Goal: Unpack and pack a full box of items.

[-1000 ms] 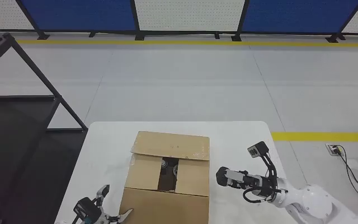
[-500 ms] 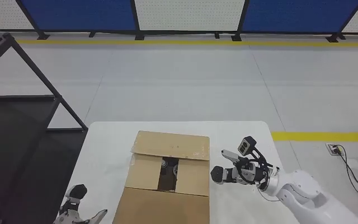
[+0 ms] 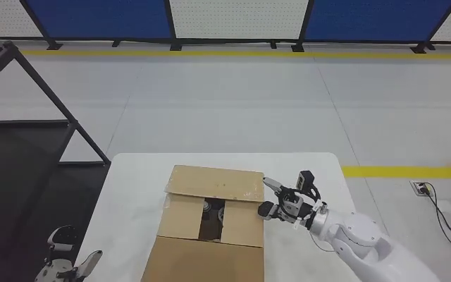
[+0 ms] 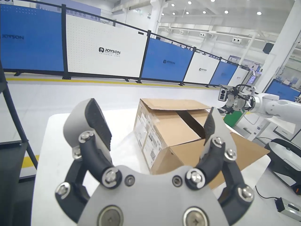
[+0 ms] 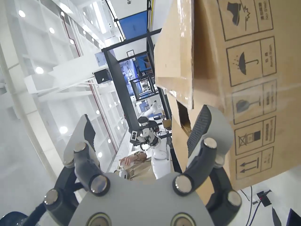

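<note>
Since a second ago the box (image 3: 211, 218) has stayed put in the middle of the desk (image 3: 134, 197), while my right gripper (image 3: 265, 195) has swung in to its far right corner. My left gripper (image 4: 152, 109) has backed off past the near left corner. Both sets of jaws are spread and empty. I judge the right arm nearer. The box's long axis runs left to right. From above I see items through the flap gap; the right wrist view shows a flap edge just inside one jaw.

White table (image 3: 134, 187) with rounded far corners, cardboard box (image 3: 239, 222) standing directly on table's middle, top flaps parted, near flap folded outward toward table's front edge.
</note>
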Motion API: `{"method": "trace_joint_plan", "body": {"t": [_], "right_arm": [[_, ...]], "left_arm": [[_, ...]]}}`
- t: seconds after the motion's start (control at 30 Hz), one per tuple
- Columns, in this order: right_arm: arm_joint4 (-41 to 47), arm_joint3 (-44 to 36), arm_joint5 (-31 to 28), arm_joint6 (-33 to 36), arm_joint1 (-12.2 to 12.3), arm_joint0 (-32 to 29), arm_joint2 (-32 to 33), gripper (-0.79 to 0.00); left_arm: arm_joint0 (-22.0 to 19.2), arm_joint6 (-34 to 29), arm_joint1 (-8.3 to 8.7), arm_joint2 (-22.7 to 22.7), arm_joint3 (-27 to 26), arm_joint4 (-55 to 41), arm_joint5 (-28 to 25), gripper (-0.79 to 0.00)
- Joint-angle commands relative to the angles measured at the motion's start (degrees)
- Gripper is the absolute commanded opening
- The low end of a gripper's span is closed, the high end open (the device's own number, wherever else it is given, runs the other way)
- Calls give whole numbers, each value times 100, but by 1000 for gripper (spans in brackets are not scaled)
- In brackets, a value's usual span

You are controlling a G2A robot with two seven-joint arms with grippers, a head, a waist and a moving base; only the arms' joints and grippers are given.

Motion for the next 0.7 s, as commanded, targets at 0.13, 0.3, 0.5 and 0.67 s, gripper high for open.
{"method": "trace_joint_plan", "body": {"t": [0.13, 0.3, 0.5, 0.67], "right_arm": [[163, 179, 45, -171, -165, 69, 24, 0], [721, 266, -237, 134, -284, 18, 171, 0], [1263, 576, -383, 349, -462, 142, 269, 0], [1072, 589, -350, 35, -624, 401, 209, 0]], "left_arm": [[0, 0, 0, 0, 0, -1, 0, 0], [0, 0, 0, 0, 0, -1, 0, 0], [0, 0, 0, 0, 0, -1, 0, 0], [0, 0, 0, 0, 0, -1, 0, 0]]}}
